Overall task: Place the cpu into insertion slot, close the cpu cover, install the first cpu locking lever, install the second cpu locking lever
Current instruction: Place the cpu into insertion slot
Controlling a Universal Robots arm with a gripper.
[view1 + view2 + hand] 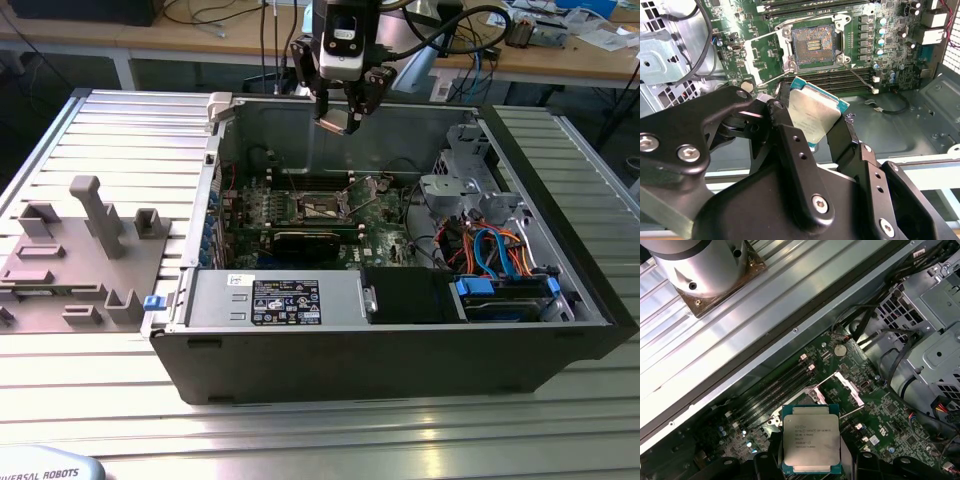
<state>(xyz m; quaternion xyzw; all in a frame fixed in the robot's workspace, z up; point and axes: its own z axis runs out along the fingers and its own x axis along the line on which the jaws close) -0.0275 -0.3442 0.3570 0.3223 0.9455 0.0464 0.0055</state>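
The claw [342, 118] hangs above the open computer case [400, 350], which lies on its side on the ribbed desk [300, 430] so that the green motherboard [765, 55] faces up and can be reached from above. The claw is pinching the cpu [337, 122] by 2 opposite edges. In both wrist views the black fingers [782, 120] press on the chip's sides, while its silvery top face [811, 445] is left bare. Holding it by the edges probably keeps the pads off the underside contacts and leaves the chip free to settle flat into a square seat.

The cpu is in the air, well apart from the insertion slot [814, 46] and touching nothing but the claw. In the exterior view the slot [322, 207] lies lower, in the middle of the board. The socket is bare and its dark contact field is exposed. The cpu cover [849, 386] stands swung up beside it, and a thin locking lever [771, 77] juts out sideways from the frame, so nothing appears to bar the way in. The first step looks to be under way and not yet done, since the chip is carried but not seated.

A grey fixture tray [60, 290] sits on the desk at the exterior view's left, close beside the case.
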